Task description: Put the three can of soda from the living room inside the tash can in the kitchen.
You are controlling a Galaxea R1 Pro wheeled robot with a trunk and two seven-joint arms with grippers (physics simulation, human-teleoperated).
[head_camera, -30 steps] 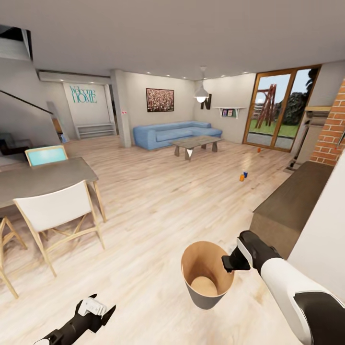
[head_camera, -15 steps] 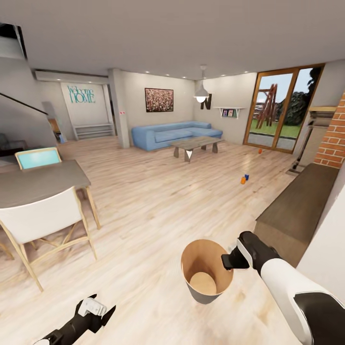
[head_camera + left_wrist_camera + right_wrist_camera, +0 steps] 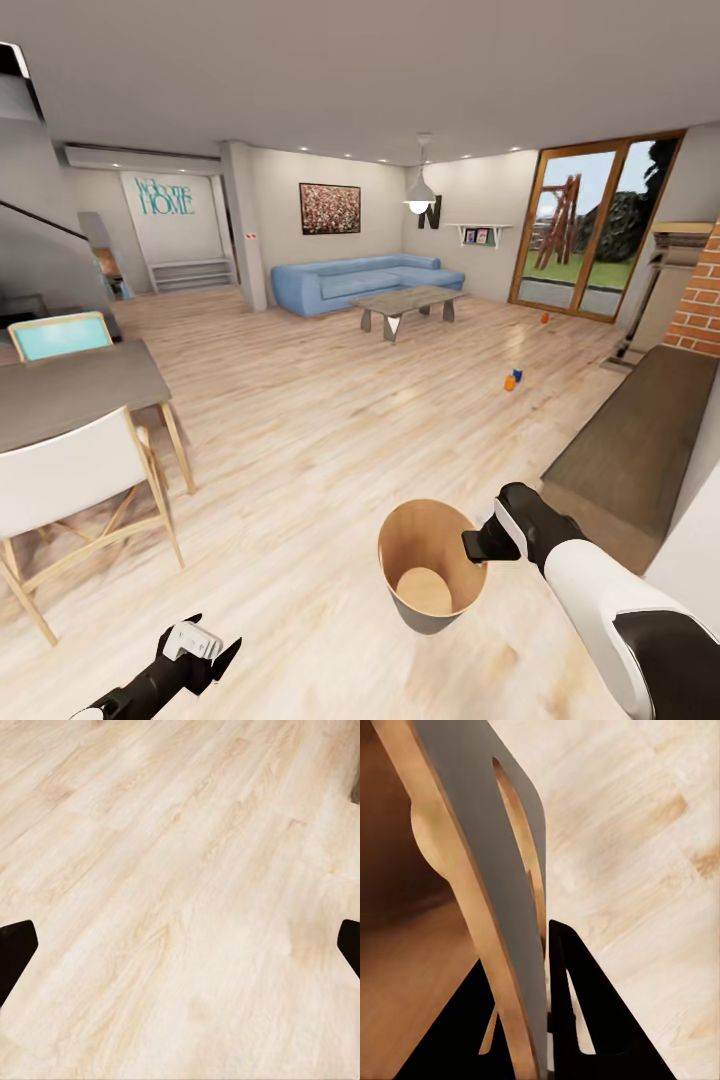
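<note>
Right end effector [image 3: 478, 546] clamped (on bin rim), left end effector [image 3: 205, 652] spread

Right arm [image 3: 610, 610] glossy white with black segments; black right end effector [image 3: 480, 545]; left end effector [image 3: 195, 648] black, white-capped.

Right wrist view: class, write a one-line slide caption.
Right claw shut on the rim of the trash can, held above the pale wood floor.

Evenly bright throughout, lit by small recessed ceiling spots [image 3: 300, 150], a glowing pendant lamp [image 3: 421, 195] and daylight through the glass doors [image 3: 590, 235]. Soft sheen on the pale wood floor [image 3: 330, 420], only faint shadows under the chair [image 3: 75, 490]. Wide-angle stretching toward the head view's edges. Slightly soft, smeared floor grain in both wrist views
</note>
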